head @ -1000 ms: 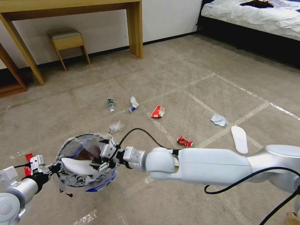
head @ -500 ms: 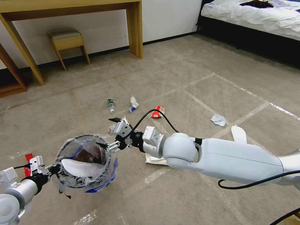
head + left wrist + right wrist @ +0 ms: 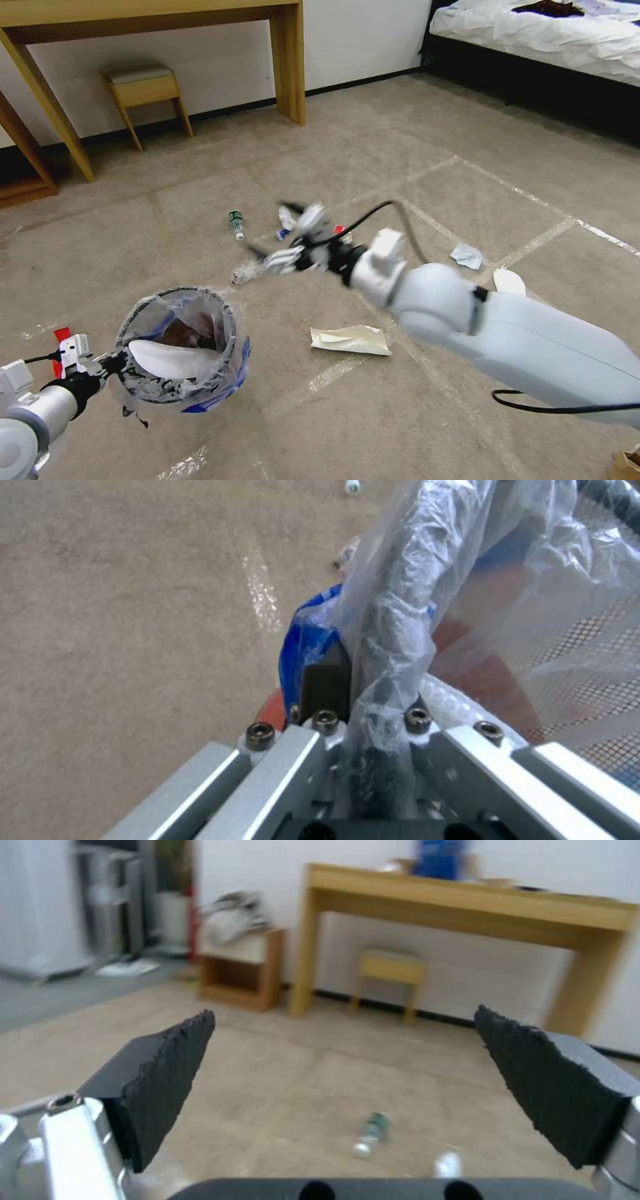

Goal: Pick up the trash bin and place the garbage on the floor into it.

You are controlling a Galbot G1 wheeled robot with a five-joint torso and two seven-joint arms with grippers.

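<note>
The trash bin [image 3: 225,373], lined with clear-and-blue plastic, hangs low over the floor [image 3: 427,147] at the near left. My left gripper [image 3: 110,363] is shut on its rim [image 3: 383,680]. A white insole [image 3: 170,357] lies inside it. My right gripper [image 3: 273,230] hovers open and empty beyond the bin, over the litter; its pads [image 3: 167,1080] stand wide apart. Garbage on the carpet: a small bottle [image 3: 236,225] [image 3: 372,1134], a white wrapper [image 3: 287,217], clear plastic [image 3: 245,272], a red packet [image 3: 341,232] half hidden, flat pale paper [image 3: 350,339], crumpled paper [image 3: 466,255], another insole [image 3: 509,281].
A wooden desk [image 3: 290,60] and a small stool [image 3: 143,87] stand along the far wall. A bed [image 3: 547,33] fills the far right corner. A red scrap [image 3: 61,333] lies beside my left wrist. A brown item [image 3: 627,463] sits at the near right edge.
My right gripper lifted out of the bin, leaving the insole inside, and swung away over the litter with its fingers open. The flat pale paper came into sight. The bin stayed put.
</note>
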